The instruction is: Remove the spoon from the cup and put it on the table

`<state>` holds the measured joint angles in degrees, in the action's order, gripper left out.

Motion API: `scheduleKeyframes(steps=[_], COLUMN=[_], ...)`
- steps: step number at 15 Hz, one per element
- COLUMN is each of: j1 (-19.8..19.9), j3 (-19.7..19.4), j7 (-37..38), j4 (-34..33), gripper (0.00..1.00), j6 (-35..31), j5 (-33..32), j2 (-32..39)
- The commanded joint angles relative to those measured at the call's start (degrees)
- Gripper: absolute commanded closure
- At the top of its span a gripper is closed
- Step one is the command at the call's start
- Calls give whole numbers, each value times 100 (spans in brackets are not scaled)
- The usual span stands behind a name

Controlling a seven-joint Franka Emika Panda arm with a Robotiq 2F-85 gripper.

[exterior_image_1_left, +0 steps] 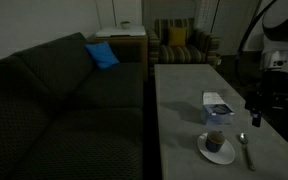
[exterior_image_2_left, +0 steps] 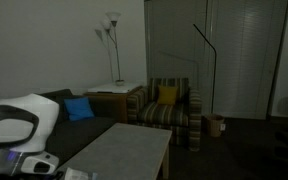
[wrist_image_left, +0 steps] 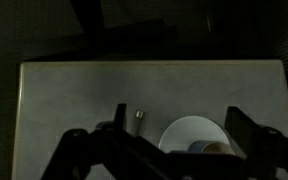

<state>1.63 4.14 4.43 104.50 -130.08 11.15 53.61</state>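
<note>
The silvery spoon (exterior_image_1_left: 246, 150) lies flat on the grey table (exterior_image_1_left: 179, 100), just beside the white saucer (exterior_image_1_left: 206, 153). The small dark cup (exterior_image_1_left: 218, 145) stands on that saucer with no spoon in it. My gripper (exterior_image_1_left: 255, 118) hangs above the table's edge near the cup, apart from both. In the wrist view the gripper (wrist_image_left: 179, 128) is open and empty, its fingers straddling the saucer (wrist_image_left: 189, 132) far below. The cup (wrist_image_left: 216, 149) shows at the bottom edge, and only the spoon's end (wrist_image_left: 139, 115) shows by one finger.
A whitish-blue box (exterior_image_1_left: 218, 106) lies on the table behind the saucer. A dark sofa (exterior_image_1_left: 54, 95) with a blue cushion (exterior_image_1_left: 102, 54) runs along the table's long side. A striped armchair (exterior_image_2_left: 172, 108) and a wooden side table (exterior_image_2_left: 119, 98) stand beyond.
</note>
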Motion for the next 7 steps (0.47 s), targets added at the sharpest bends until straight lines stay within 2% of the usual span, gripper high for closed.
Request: scheduleKeyframes(steps=[1, 4, 7], j1=[-161, -165, -38], j3=[-171, -156, 21], j7=[111, 20, -458], j4=[466, 511, 367], gripper=[0, 0, 0], j6=[224, 359, 727], j5=[-133, -151, -127], j2=[-534, -632, -528])
